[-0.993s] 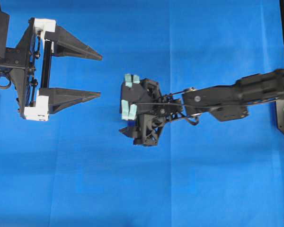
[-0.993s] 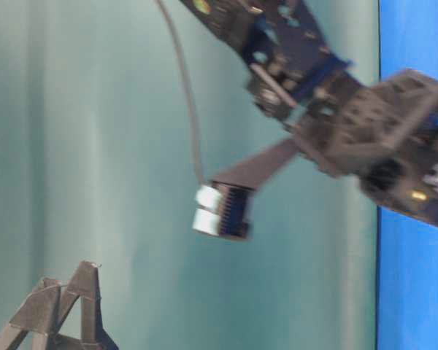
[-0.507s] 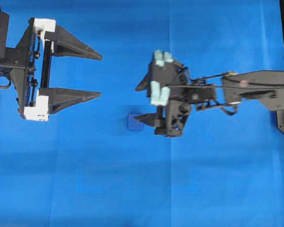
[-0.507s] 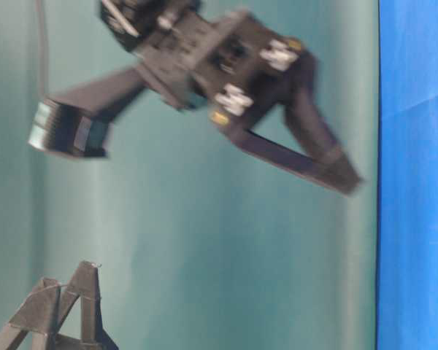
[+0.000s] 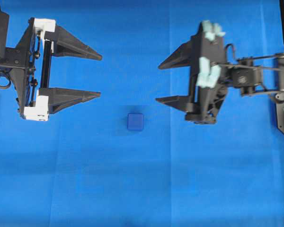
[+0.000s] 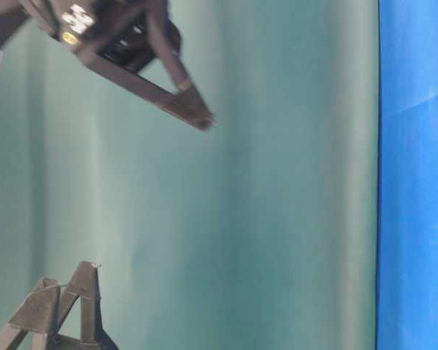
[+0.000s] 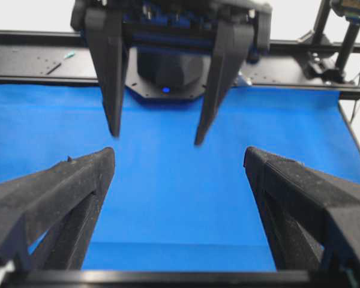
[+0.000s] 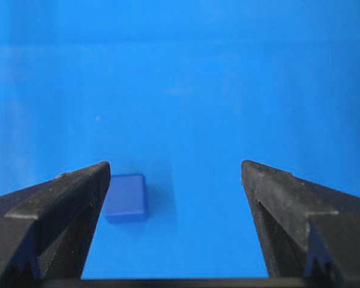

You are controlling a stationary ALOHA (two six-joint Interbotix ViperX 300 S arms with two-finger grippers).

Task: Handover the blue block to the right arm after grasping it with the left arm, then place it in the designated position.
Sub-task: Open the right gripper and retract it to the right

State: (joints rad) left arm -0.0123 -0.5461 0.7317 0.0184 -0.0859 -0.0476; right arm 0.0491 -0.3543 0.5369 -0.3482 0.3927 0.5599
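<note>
Blue cloth [image 5: 132, 189] covers the worktop, where the blue block [image 5: 135, 121] lies free at 4 o'clock from the left gripper [image 5: 100, 75] and 8 o'clock from the nearer right gripper [image 5: 157, 83], both with fingers spread wide and empty.

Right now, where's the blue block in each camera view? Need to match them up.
Overhead exterior: blue block lies on the cloth just below centre, between the two grippers, touching neither.
Table-level exterior: not in it.
Left wrist: not in it.
Right wrist: lower left, beside the left-hand finger tip.
Shared landmark: the right gripper, open, seen in the overhead, left wrist and right wrist views.
</note>
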